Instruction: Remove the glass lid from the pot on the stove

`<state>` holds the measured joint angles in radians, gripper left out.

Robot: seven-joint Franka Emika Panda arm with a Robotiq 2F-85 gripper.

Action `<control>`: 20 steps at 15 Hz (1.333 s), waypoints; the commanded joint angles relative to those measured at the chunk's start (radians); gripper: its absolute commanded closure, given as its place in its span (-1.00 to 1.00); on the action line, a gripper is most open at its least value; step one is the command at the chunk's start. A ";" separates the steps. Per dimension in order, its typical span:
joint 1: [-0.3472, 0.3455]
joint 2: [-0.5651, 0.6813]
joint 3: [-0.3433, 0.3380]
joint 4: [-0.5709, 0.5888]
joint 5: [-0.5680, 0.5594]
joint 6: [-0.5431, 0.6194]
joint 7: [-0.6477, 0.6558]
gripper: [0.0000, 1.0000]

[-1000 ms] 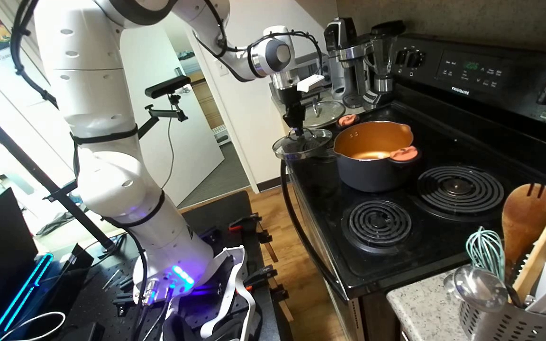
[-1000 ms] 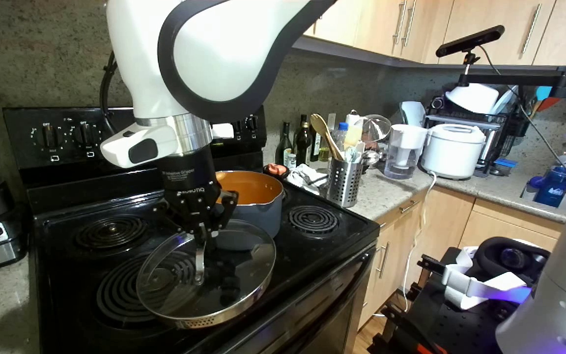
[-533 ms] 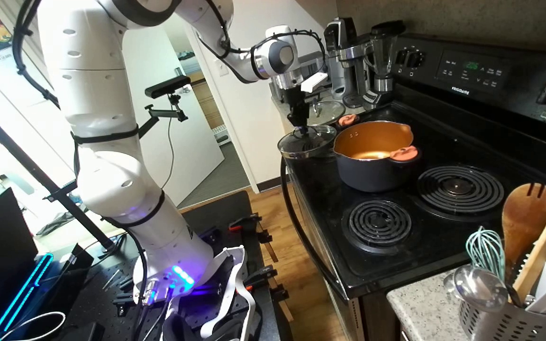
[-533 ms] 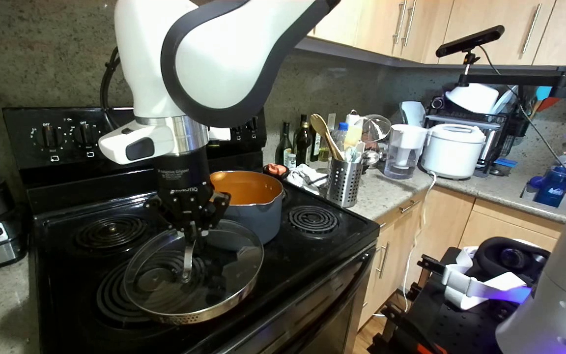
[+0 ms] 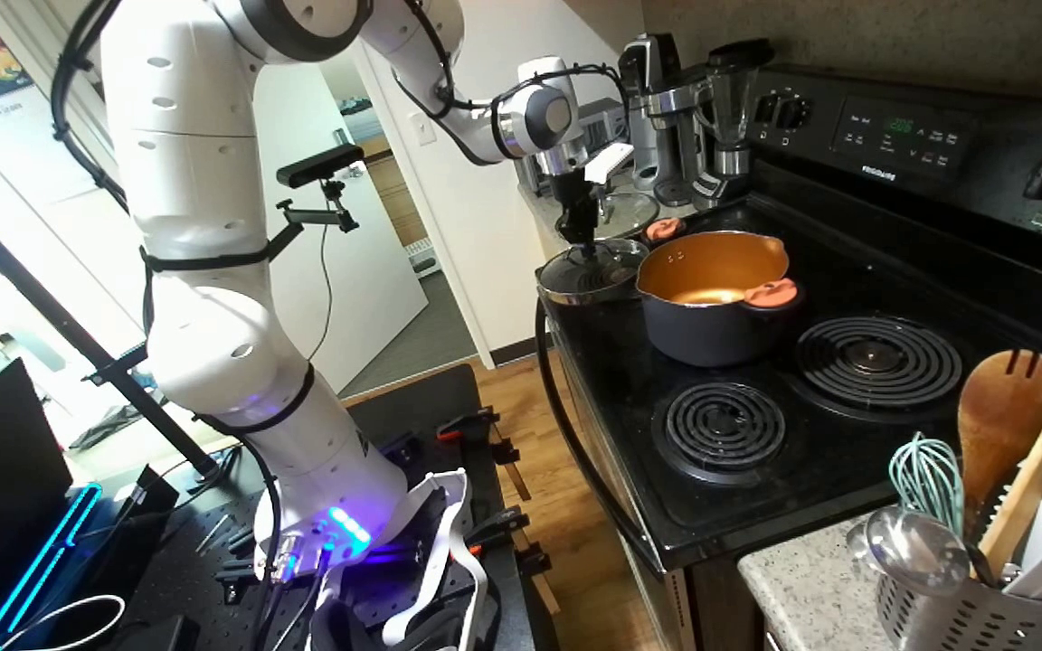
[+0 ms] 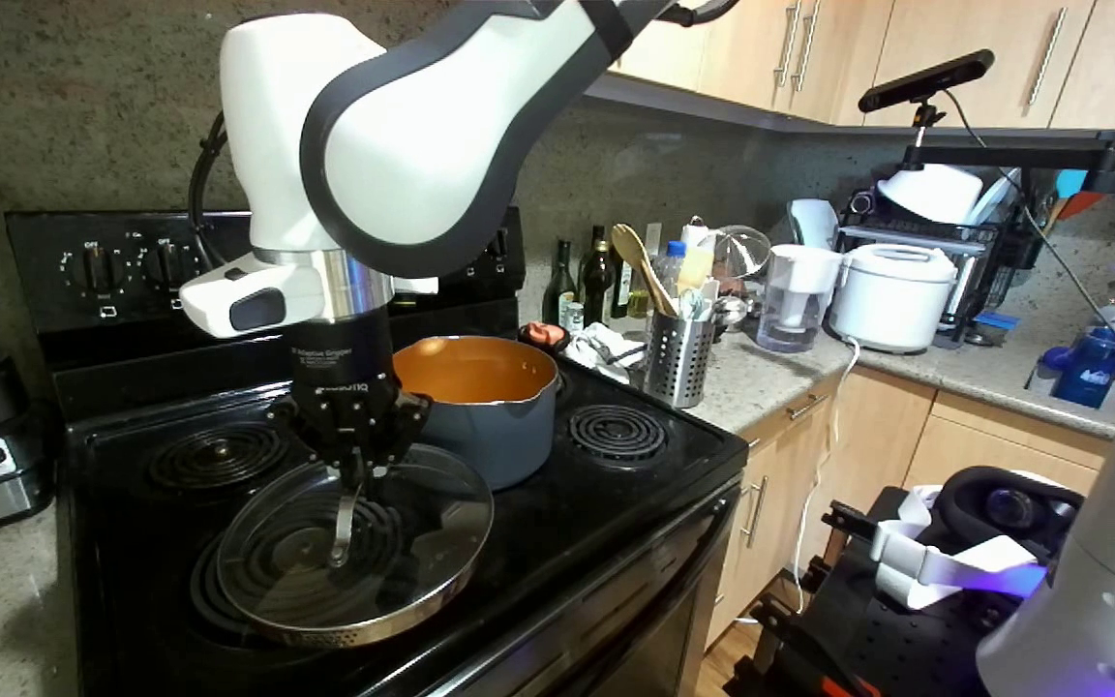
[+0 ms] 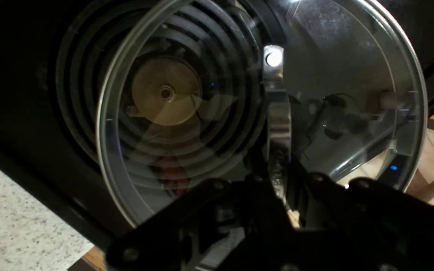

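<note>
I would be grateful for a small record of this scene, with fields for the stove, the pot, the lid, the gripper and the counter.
Stove: black, green digits lit on its display
Pot: on the stove, uncovered, orange inside
Glass lid: off the pot, beside it, over a coil burner; whether it touches the stove is unclear
Gripper: closed on the lid's metal handle
Counter: perforated utensil holder, white lidded cooker

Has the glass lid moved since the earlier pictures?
Yes: in an exterior view, the glass lid has shifted toward the picture's left, measured against the pot, which has stayed put.
</note>
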<state>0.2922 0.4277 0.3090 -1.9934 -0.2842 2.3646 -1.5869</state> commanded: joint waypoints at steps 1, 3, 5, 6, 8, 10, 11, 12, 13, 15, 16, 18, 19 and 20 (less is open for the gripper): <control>0.009 0.010 -0.006 0.041 -0.031 0.020 0.012 0.93; 0.011 0.021 -0.008 0.058 -0.038 0.020 0.014 0.93; 0.011 0.036 -0.010 0.075 -0.040 0.015 0.013 0.93; 0.009 0.049 -0.013 0.087 -0.037 0.011 0.013 0.93; 0.007 0.069 -0.018 0.104 -0.035 0.009 0.013 0.93; 0.005 0.085 -0.020 0.118 -0.028 0.010 0.009 0.93; 0.006 0.091 -0.021 0.125 -0.028 0.010 0.010 0.93; 0.009 0.098 -0.022 0.133 -0.031 0.009 0.011 0.93; 0.012 0.103 -0.021 0.141 -0.033 0.007 0.010 0.93; 0.022 0.112 -0.022 0.156 -0.040 0.004 0.012 0.93; 0.027 0.115 -0.022 0.163 -0.043 0.003 0.014 0.93; 0.033 0.125 -0.024 0.177 -0.047 0.000 0.012 0.93; 0.031 0.133 -0.021 0.185 -0.040 -0.006 0.004 0.93; 0.034 0.139 -0.025 0.191 -0.045 -0.008 0.006 0.93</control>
<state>0.3145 0.5532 0.2903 -1.8456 -0.3042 2.3759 -1.5866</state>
